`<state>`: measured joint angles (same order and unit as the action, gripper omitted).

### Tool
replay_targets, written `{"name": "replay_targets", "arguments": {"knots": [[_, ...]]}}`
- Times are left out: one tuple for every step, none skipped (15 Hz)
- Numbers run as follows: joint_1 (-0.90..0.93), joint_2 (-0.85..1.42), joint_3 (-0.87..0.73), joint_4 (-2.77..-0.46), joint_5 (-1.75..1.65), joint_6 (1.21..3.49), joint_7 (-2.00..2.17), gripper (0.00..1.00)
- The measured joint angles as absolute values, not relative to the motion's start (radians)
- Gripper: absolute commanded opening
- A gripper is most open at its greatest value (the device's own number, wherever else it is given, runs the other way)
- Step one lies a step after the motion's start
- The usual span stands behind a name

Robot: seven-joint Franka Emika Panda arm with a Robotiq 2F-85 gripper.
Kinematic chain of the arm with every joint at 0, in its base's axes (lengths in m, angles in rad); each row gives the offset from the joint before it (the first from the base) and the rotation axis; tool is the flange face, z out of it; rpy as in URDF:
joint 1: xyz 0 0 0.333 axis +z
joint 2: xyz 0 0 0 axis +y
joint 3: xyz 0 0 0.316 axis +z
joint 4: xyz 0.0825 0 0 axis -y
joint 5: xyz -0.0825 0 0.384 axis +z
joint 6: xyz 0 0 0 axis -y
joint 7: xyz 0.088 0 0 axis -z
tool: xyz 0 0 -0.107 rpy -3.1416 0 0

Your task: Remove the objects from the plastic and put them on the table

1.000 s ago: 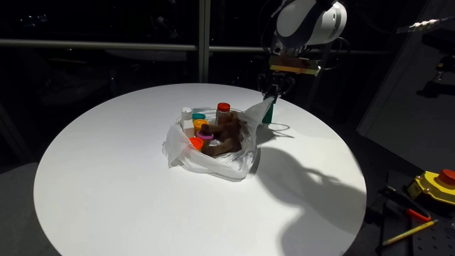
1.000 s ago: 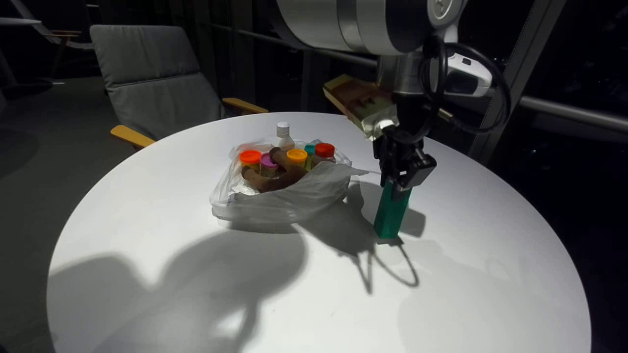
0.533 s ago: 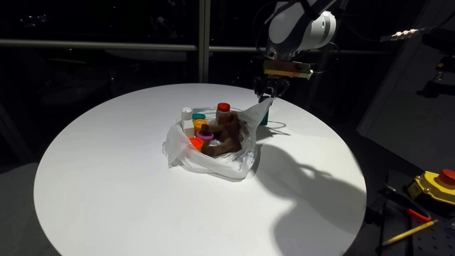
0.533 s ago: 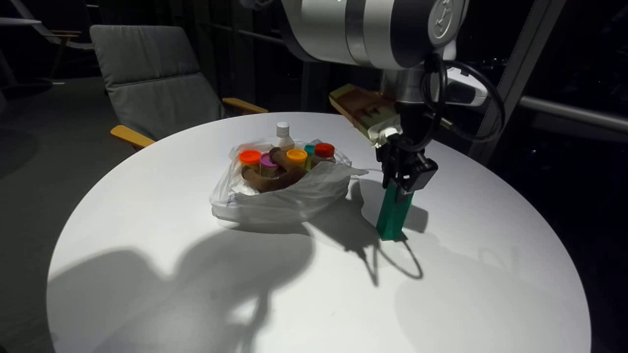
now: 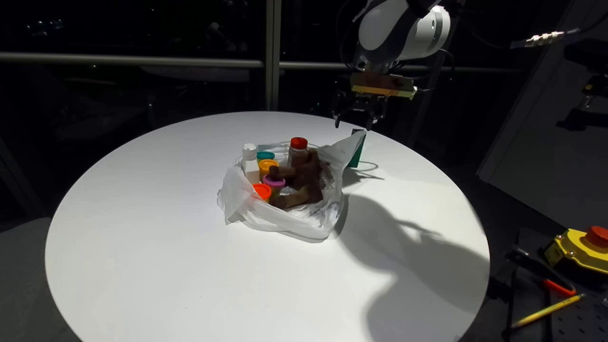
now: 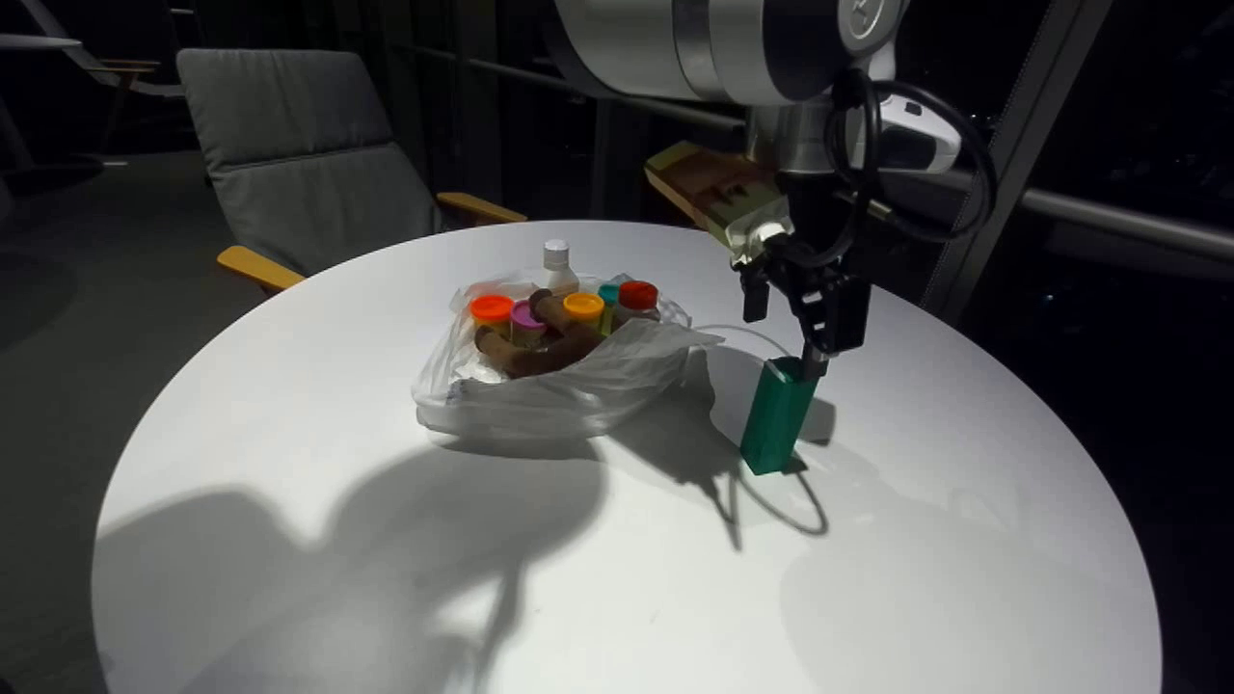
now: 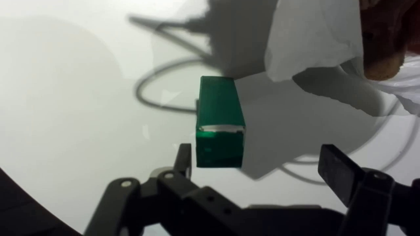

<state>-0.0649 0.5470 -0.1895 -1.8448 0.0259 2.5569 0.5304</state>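
The tool (image 5: 353, 123) was in the released condition, jaws spread wide apart, above the tabletop (image 5: 142, 228) and to one side of the plastic bag (image 6: 540, 413). The green box (image 7: 220, 105) stood on end on the tabletop, on the same side of the bag and below the tool. In the wrist view, a gap separated the box from the bag's nearest corner, which was raised and extended toward it. One of the fingertips (image 7: 182, 160) was just beside the box; contact between the two could not be determined.

The bag rested on the tabletop with its mouth upward and contained the following items. The brown plush animal (image 5: 309, 178) lay in the tool side of the bag. The red-capped bottle (image 5: 298, 153) stood upright in the bag, also toward that side. The orange-lidded cup (image 6: 492, 310), purple-lidded cup (image 6: 527, 321), yellow-lidded cup (image 6: 583, 308) and green-lidded cup (image 5: 265, 156) were grouped upright in the bag, farther from the tool. The white bottle (image 5: 250, 166) stood at the side of the bag opposite the plush animal.

In an exterior view, the grey chair (image 6: 299, 164) was located beyond the bag, off the tabletop. In an exterior view, the yellow housing (image 5: 575, 248) lay well apart from the bag, past the tabletop's edge.
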Motion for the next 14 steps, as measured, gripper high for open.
{"name": "replay_targets", "arguments": {"knots": [[-0.05, 0.533, -0.205, -1.849, 0.016, 2.557, 0.535, 1.0], [-0.029, 0.515, -0.224, -1.854, -0.002, 2.556, 0.547, 1.0], [-0.007, 0.494, -0.242, -1.859, -0.027, 2.555, 0.563, 1.0], [0.014, 0.471, -0.256, -1.867, -0.052, 2.552, 0.577, 1.0], [0.032, 0.447, -0.262, -1.873, -0.073, 2.539, 0.588, 1.0], [0.049, 0.423, -0.262, -1.878, -0.089, 2.524, 0.597, 1.0], [0.066, 0.402, -0.261, -1.881, -0.105, 2.51, 0.608, 1.0], [0.083, 0.385, -0.258, -1.882, -0.121, 2.496, 0.618, 1.0], [0.097, 0.371, -0.254, -1.882, -0.137, 2.485, 0.625, 1.0], [0.109, 0.361, -0.246, -1.881, -0.151, 2.475, 0.626, 1.0], [0.116, 0.355, -0.234, -1.88, -0.158, 2.464, 0.623, 1.0], [0.118, 0.353, -0.216, -1.879, -0.159, 2.453, 0.613, 1.0], [0.117, 0.353, -0.198, -1.879, -0.158, 2.446, 0.602, 1.0], [0.116, 0.354, -0.18, -1.879, -0.153, 2.439, 0.589, 1.0]]}}
